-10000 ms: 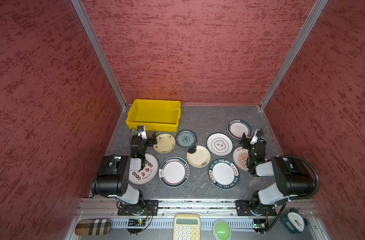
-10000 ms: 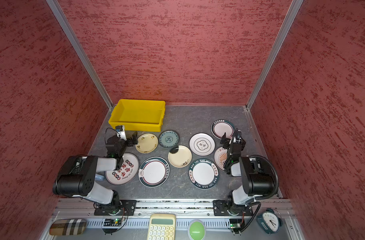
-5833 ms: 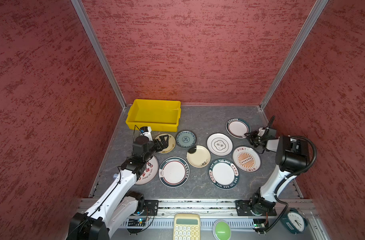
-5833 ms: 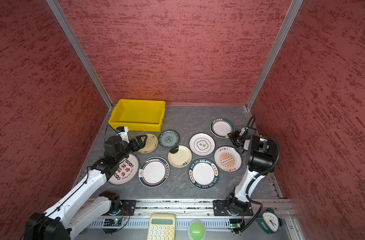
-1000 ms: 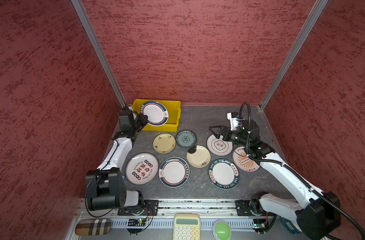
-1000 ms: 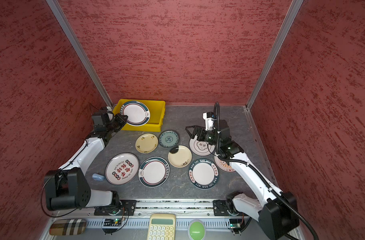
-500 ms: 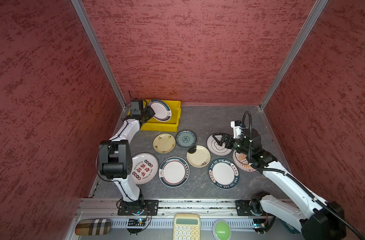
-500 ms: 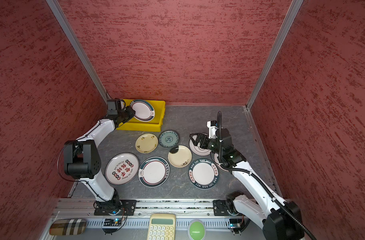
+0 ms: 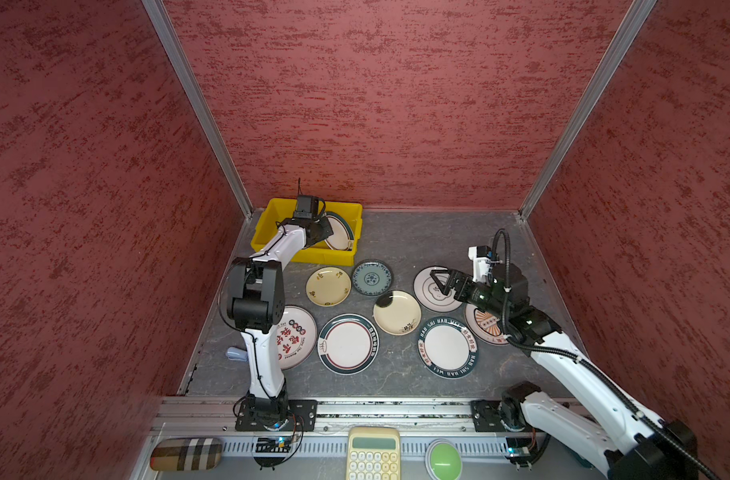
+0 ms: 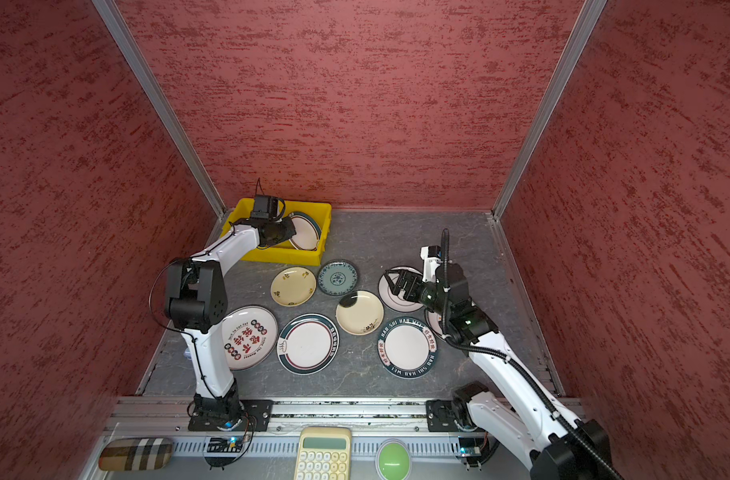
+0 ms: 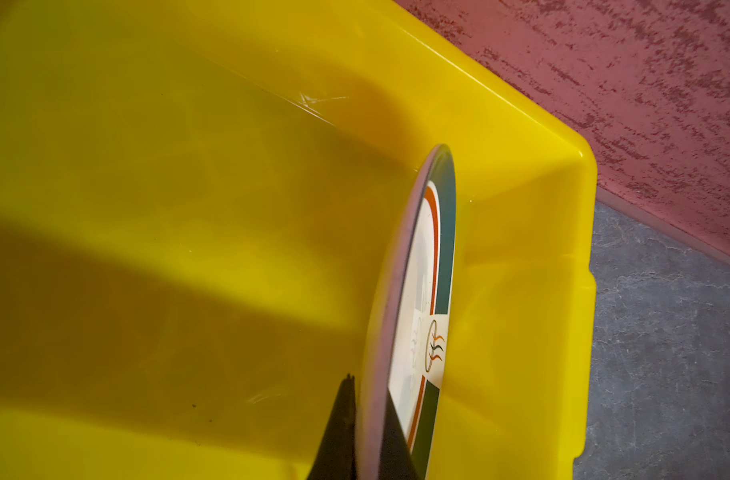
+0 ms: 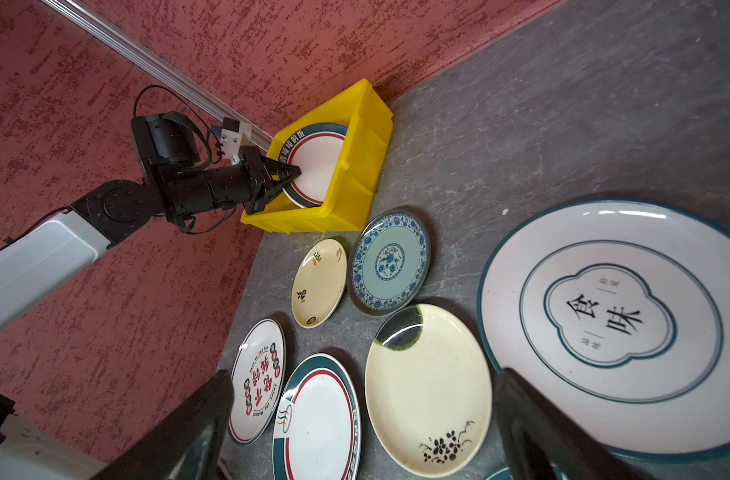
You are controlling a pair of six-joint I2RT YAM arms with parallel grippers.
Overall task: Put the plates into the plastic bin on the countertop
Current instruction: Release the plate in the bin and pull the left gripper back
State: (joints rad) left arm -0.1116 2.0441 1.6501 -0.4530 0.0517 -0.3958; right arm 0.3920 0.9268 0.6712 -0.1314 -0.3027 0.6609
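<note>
Plate (image 9: 340,232) now aslant inside bin (image 9: 325,257)

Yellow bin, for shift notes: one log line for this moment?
left gripper: shut on green-rimmed plate, tilted inside yellow bin | right gripper: open, empty

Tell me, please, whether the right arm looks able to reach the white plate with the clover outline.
Probably yes: the right arm hangs above the clover-outline plate with its jaws wide open, and nothing lies on the plate or blocks the way.
</note>
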